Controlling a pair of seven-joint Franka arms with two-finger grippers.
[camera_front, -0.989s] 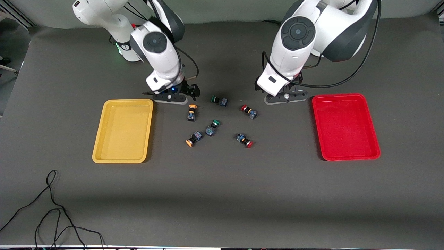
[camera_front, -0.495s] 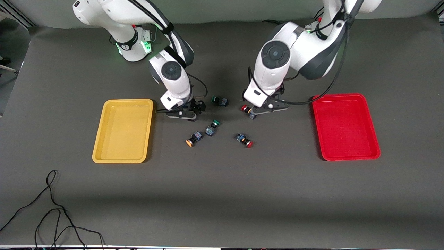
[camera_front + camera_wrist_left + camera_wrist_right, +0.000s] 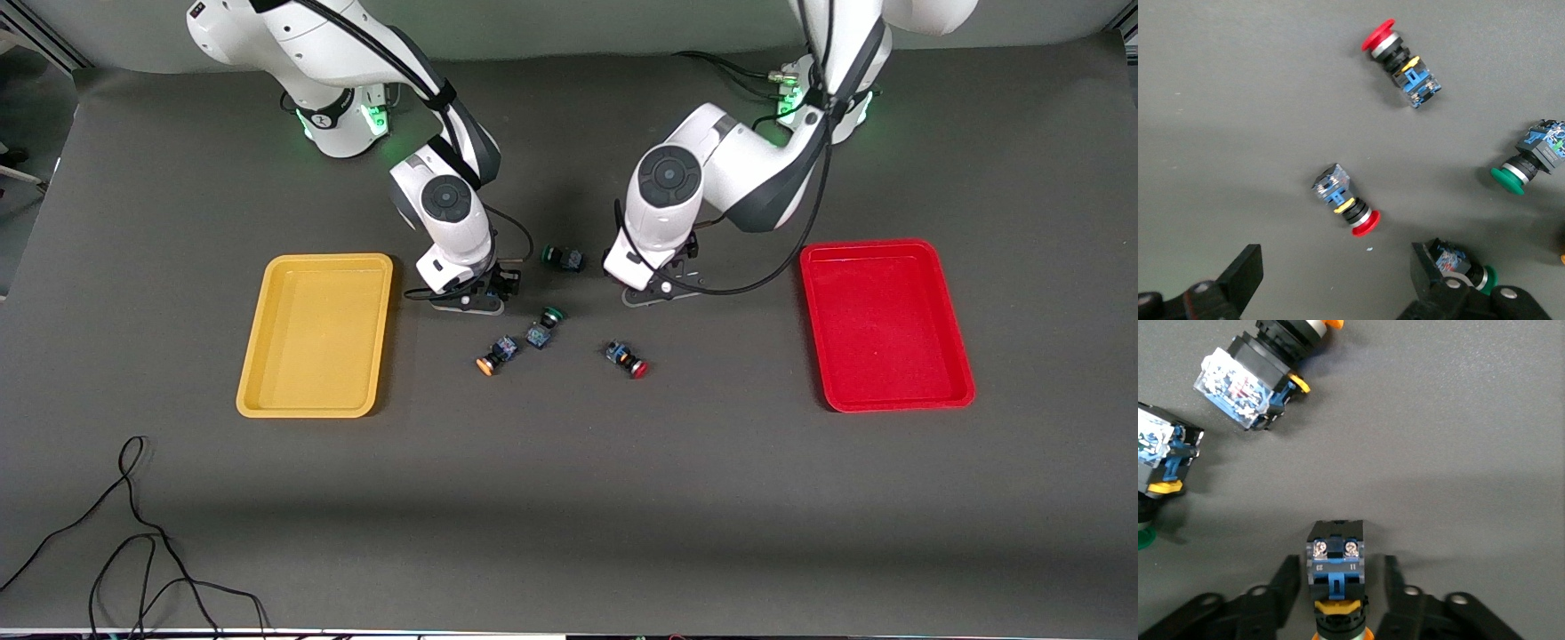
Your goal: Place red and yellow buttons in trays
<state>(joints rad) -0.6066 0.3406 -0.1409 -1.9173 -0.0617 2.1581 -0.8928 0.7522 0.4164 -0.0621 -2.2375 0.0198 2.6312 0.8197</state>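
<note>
right gripper [image 3: 1338, 587] spread, straddling yellow button [image 3: 1336, 570] | left gripper [image 3: 1338, 287] spread above red button [image 3: 1345, 208] | buttons likely light, rigid, roll-prone: pinch the flat-sided body, not the cap

Both arms reach down from their bases toward the table, wrists bent down between the yellow tray [image 3: 316, 333] and the red one. The right gripper [image 3: 1338, 583] sits just beside that yellow tray, fingers [image 3: 1286, 581] parted. The left gripper [image 3: 1338, 283] hangs well above the table, nearer the red tray, jaws spread wide, apparently gripping nothing.
</note>
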